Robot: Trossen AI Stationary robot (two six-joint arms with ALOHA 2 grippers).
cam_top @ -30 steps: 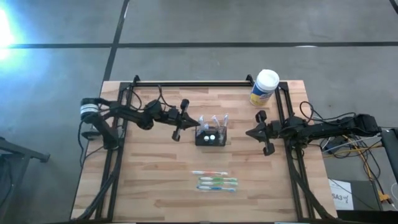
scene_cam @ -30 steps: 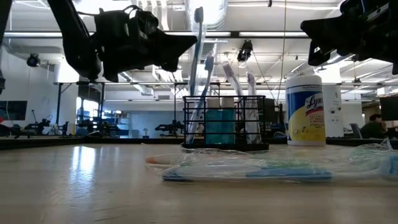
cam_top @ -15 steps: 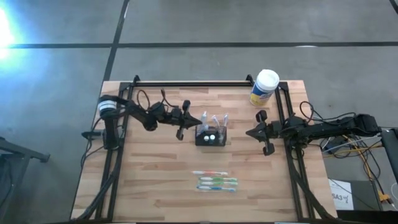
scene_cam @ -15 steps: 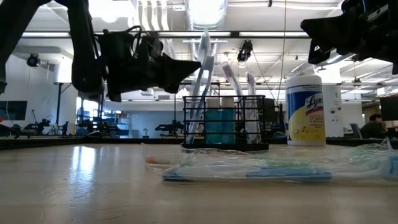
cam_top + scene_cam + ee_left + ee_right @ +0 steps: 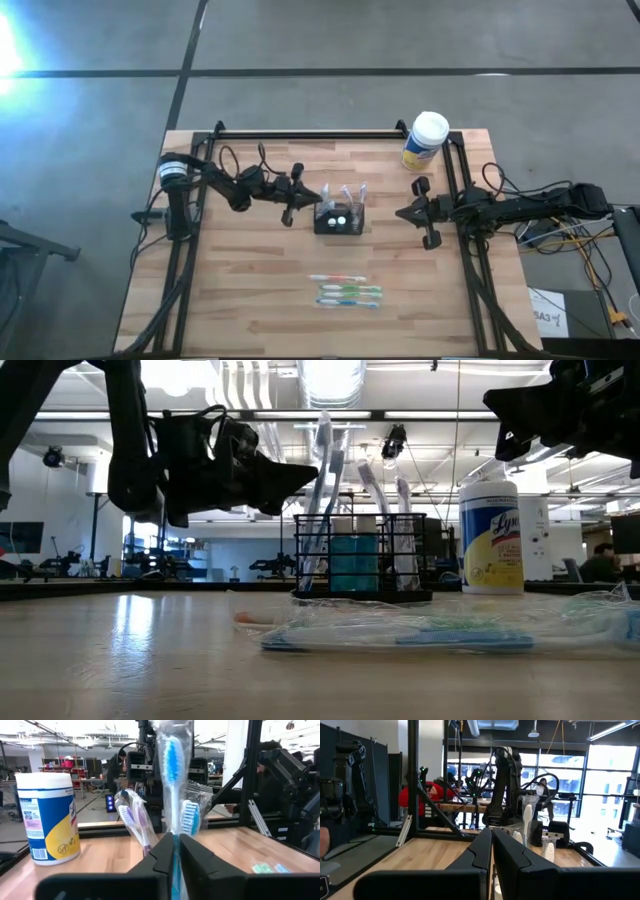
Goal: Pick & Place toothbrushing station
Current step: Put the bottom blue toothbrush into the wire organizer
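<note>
The high camera is looking straight down on the whole table. The low one is sitting at tabletop level, facing across to the caddy. Each wrist camera is looking forward past its own fingers; the left is seeing the caddy's brushes close up.

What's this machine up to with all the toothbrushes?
The left gripper hangs beside a small black mesh caddy in the middle of the table, its fingers a little apart around a wrapped blue toothbrush that stands in the caddy with a few others. More wrapped toothbrushes lie flat nearer the front edge. The right gripper waits shut off to the other side, holding nothing. A yellow canister of wipes stands at the back corner.
</note>
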